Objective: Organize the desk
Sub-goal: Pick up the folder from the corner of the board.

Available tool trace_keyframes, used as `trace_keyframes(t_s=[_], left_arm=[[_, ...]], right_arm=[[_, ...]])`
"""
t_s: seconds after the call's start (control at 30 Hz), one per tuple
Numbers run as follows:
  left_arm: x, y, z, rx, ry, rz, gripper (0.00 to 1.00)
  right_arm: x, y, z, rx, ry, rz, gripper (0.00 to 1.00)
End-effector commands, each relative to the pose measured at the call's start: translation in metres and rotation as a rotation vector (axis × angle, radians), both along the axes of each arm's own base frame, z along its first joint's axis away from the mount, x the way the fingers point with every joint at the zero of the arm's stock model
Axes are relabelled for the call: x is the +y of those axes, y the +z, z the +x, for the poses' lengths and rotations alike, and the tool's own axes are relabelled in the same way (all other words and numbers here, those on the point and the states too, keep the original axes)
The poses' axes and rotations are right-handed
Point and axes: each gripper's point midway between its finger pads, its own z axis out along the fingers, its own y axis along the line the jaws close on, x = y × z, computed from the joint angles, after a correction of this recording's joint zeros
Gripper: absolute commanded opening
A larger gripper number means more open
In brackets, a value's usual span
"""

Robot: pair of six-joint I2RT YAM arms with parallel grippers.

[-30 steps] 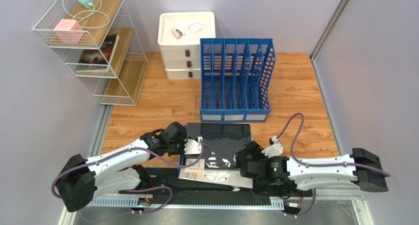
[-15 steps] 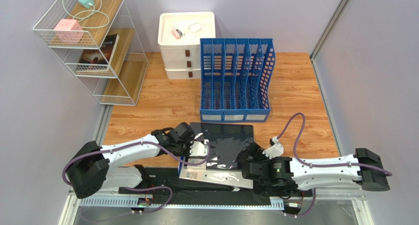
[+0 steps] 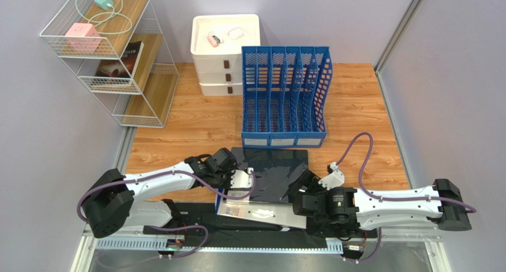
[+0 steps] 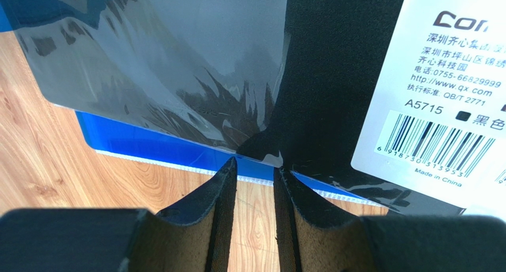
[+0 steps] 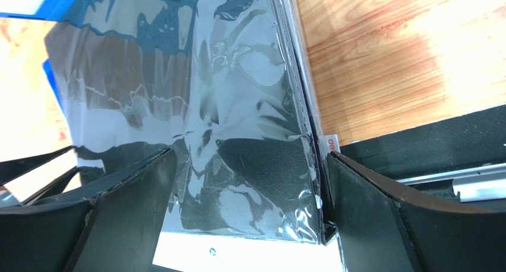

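Observation:
A black file pack in shiny clear wrap lies on the light wood desk near its front edge, on top of a blue folder. Its near end carries a white label. My left gripper is at the pack's left edge. In the left wrist view its jaws stand a narrow gap apart, tips touching the edge, with bare wood showing between them. My right gripper is wide open. In the right wrist view its fingers straddle the pack's near right corner.
A blue multi-slot file rack stands just behind the pack. A white drawer unit is at the back. A white wire shelf with a book and small items stands at the back left. A black mat lines the front edge.
My left gripper has moved slightly right at the pack's left edge. The pack has slid and turned a little to the right. My right gripper has shifted slightly right.

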Motion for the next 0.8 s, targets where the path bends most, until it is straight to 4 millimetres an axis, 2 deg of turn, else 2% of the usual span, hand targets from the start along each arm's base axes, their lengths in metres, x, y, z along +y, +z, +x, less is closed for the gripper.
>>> trace_keyframes(t_s=[0.0, 0.17, 0.4, 0.57, 0.7, 0.77], left_arm=[[-0.03, 0.01, 0.002, 0.003, -0.021, -0.111, 0.36], [-0.032, 0.01, 0.002, 0.007, -0.018, -0.117, 0.36], [-0.034, 0.013, 0.002, 0.004, -0.012, -0.129, 0.36], [-0.035, 0.014, 0.003, 0.001, -0.007, -0.134, 0.36], [-0.036, 0.014, 0.003, 0.001, -0.01, -0.14, 0.36], [-0.038, 0.014, 0.004, 0.0, -0.009, -0.145, 0.36]], right_arm=[[0.041, 0.057, 0.018, -0.105, -0.065, 0.285, 1.0], [0.047, 0.069, 0.023, -0.148, -0.066, 0.37, 1.0], [0.061, 0.074, 0.025, -0.171, -0.047, 0.449, 0.99], [0.062, 0.065, 0.023, -0.155, -0.054, 0.459, 0.93], [0.065, 0.072, 0.021, -0.147, -0.041, 0.499, 0.87], [0.066, 0.075, 0.021, -0.156, -0.038, 0.526, 0.8]])
